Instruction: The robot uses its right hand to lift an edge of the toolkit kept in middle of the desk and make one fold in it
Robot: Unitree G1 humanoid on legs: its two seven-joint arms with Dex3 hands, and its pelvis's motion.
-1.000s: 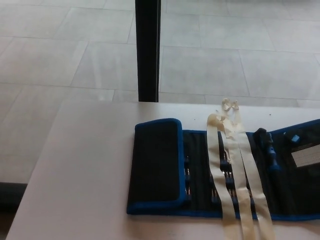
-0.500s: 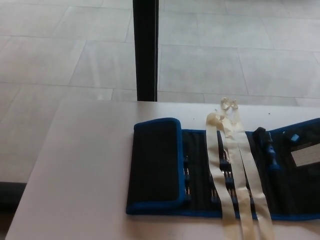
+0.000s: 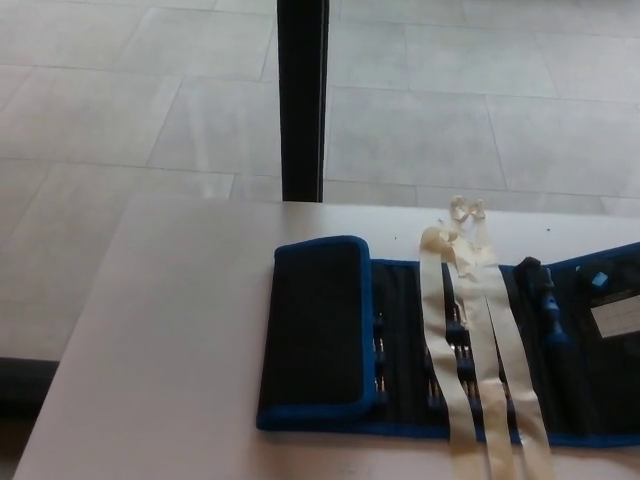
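The toolkit (image 3: pixel 450 345) lies flat on the pale desk (image 3: pixel 170 340), spread toward the right edge of the head view, where it runs out of the picture. It is a black fabric roll edged in blue. Its left end is folded over on itself, forming a flap (image 3: pixel 317 335) with a blue border that lies on top of the black interior. Just beside the flap's right edge, a row of small tools (image 3: pixel 378 350) sits in the inner pockets. Three pale cream straps (image 3: pixel 470 350) cross the open interior from the far edge down past the near edge; their far ends bunch together on the desk beyond the kit. Right of the straps a blue-handled tool (image 3: pixel 548 310) rests tilted in its pocket, and near the picture's right edge a white label (image 3: pixel 615 317) shows on the fabric.

Behind the desk a black post (image 3: pixel 303 100) stands upright against the tiled floor (image 3: pixel 120 100).

Neither robot hand appears anywhere in the view, so whether they are released or clenched cannot be told; nothing touches the toolkit.
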